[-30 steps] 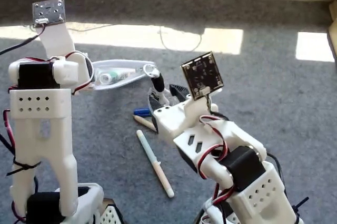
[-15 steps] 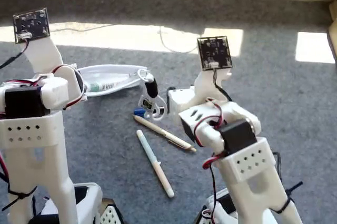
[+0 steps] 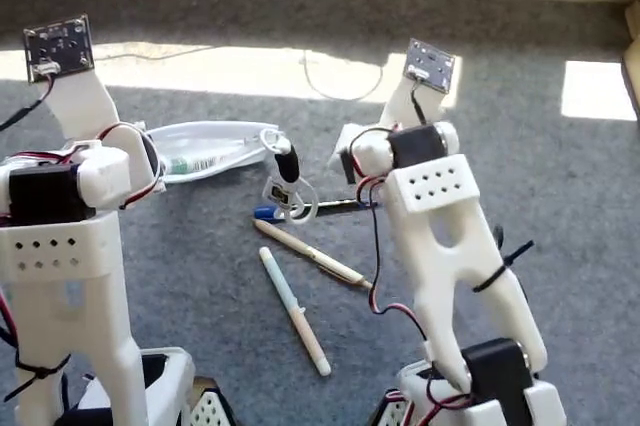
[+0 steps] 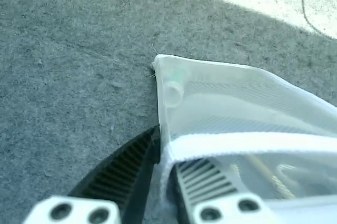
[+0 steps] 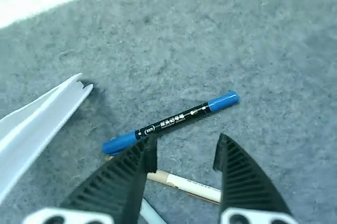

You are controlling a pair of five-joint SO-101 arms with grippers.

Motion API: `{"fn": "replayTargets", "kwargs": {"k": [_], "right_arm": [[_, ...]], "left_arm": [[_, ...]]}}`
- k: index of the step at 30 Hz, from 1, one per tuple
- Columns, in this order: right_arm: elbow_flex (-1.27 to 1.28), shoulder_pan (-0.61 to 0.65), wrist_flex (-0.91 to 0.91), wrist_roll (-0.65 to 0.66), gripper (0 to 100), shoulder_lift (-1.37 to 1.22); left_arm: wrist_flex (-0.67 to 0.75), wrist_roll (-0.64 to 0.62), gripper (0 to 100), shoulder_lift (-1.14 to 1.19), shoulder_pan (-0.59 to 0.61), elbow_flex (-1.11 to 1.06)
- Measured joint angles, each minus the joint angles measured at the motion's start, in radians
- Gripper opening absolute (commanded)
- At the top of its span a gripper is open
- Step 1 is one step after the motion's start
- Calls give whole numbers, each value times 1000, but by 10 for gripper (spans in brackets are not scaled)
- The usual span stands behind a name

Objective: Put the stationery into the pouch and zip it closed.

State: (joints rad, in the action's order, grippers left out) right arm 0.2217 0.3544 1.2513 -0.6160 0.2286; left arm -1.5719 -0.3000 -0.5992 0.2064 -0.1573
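Stationery is split between pouch and carpet. The clear mesh pouch (image 3: pixel 215 151) lies on the grey carpet (image 3: pixel 520 146) with a white-and-green stick (image 3: pixel 195 163) already inside, while three pens wait outside, near its zip-pull end. The left pincer (image 4: pixel 160 150) is clamped on the pouch's white hem, at the end away from the pull. Judging by that grip, its job is to anchor the bag and prop the edge up, so things can be slid in without the pouch skating off. A ring-shaped zip pull (image 3: pixel 292 198) with a small tag lies right by the black marker (image 5: pixel 171 121), which is blue at both ends; whether ring and marker touch I cannot tell.

The right pincer (image 5: pixel 187 145) hangs above that marker, jaws apart and empty, lined up just beside the middle of the barrel. That spread looks like preparation for a grasp across the barrel. The marker lies nearest the pouch, so it is the sensible next pick. A beige pen (image 3: pixel 310 254) lies with one end just beside the marker's thicker blue end, and a pale blue pen (image 3: pixel 293 311) lies farther from the pouch, near the beige one. Zipping comes last; with three items out, the task seems less than halfway done.
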Motion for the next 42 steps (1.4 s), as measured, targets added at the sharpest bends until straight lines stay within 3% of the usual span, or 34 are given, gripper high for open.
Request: {"fn": "replayTargets", "kwargs": {"k": [9, 23, 42], "right_arm": [[-86, -18, 0, -98, 176, -213], [-261, -61, -2, -118, 176, -565], [-272, -63, 46, -118, 176, -595]], "left_arm": [[12, 0, 6, -5, 0, -21], [12, 0, 6, -5, 0, -21], [12, 0, 6, -5, 0, -21]]}}
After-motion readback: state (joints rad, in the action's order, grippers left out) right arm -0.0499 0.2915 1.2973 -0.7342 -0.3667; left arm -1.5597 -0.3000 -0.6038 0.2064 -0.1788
